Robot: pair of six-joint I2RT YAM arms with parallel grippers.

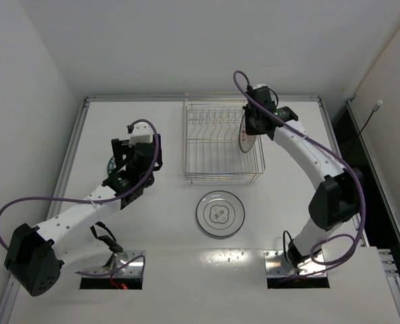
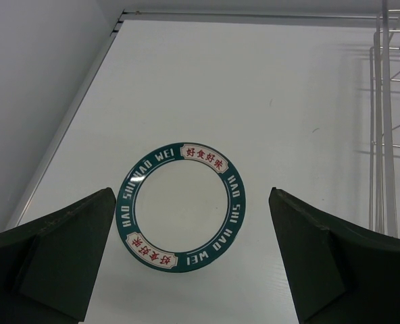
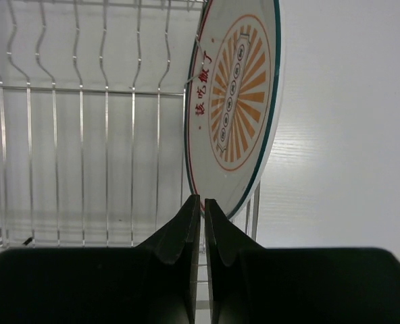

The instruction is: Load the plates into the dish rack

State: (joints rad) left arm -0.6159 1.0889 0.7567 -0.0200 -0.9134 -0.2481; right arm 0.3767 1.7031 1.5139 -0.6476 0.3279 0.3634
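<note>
The silver wire dish rack (image 1: 213, 145) stands at the table's middle back. My right gripper (image 1: 253, 128) is shut on the upper rim of the white plate with the orange pattern (image 1: 246, 142). It holds the plate upright on edge at the rack's right end. The right wrist view shows that plate (image 3: 237, 101), the gripper (image 3: 201, 202) and the rack (image 3: 78, 135). The pale grey plate (image 1: 220, 214) lies flat in front of the rack. My left gripper (image 2: 192, 202) is open above the green-rimmed plate (image 2: 181, 206), which lies flat on the table; in the top view the arm mostly hides that plate (image 1: 111, 163).
A raised metal rail (image 1: 75, 148) runs along the table's left edge, close to the green-rimmed plate. The rack's left side (image 2: 389, 135) shows to the right of my left gripper. White walls enclose the table at the back and sides.
</note>
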